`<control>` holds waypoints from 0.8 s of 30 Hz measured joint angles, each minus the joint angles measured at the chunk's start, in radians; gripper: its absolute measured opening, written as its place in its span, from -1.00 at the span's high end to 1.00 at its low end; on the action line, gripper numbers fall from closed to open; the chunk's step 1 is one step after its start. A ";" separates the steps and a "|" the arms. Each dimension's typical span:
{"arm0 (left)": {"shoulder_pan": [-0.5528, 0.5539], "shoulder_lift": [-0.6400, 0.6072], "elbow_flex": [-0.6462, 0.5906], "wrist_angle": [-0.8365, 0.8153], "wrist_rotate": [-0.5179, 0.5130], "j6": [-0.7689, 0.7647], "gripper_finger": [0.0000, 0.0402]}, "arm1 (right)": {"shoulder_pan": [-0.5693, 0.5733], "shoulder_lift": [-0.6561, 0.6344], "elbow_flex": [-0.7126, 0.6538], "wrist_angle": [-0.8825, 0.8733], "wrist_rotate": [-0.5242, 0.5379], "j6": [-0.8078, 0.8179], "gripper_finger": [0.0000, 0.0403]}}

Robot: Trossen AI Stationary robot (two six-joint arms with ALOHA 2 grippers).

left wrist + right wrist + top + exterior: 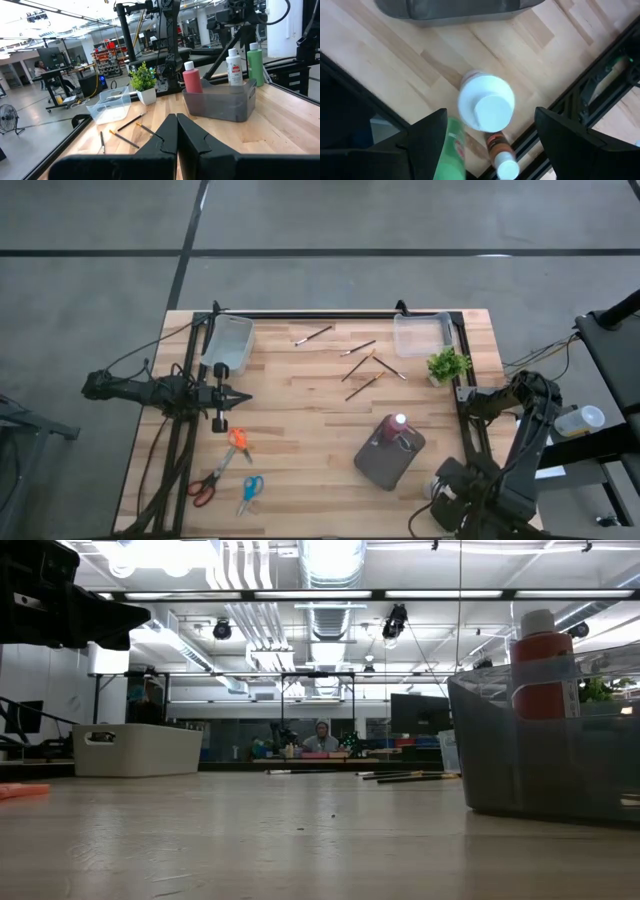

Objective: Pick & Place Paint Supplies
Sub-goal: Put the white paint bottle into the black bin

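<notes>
The right tool (487, 132) hangs open directly over the upright white bottle (486, 103), cap between its fingers; left tool (176, 132) closed, farther.

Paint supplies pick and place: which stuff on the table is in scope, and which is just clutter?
Job:
- paintbrushes
- red bottle, in the grey bin
- white bottle
- green bottle
- brownish-red bottle

Lying about:
- potted plant
- three pairs of scissors
- one clear tray and one white bin, role unclear
</notes>
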 joint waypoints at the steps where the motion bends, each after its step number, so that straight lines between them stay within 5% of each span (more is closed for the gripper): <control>1: 0.000 0.000 0.000 0.000 0.000 0.000 1.00 | 0.000 -0.002 -0.007 0.000 -0.001 0.000 -0.46; 24: 0.000 0.000 0.000 0.000 0.000 0.000 1.00 | 0.005 -0.117 -0.057 0.016 0.035 0.022 -0.46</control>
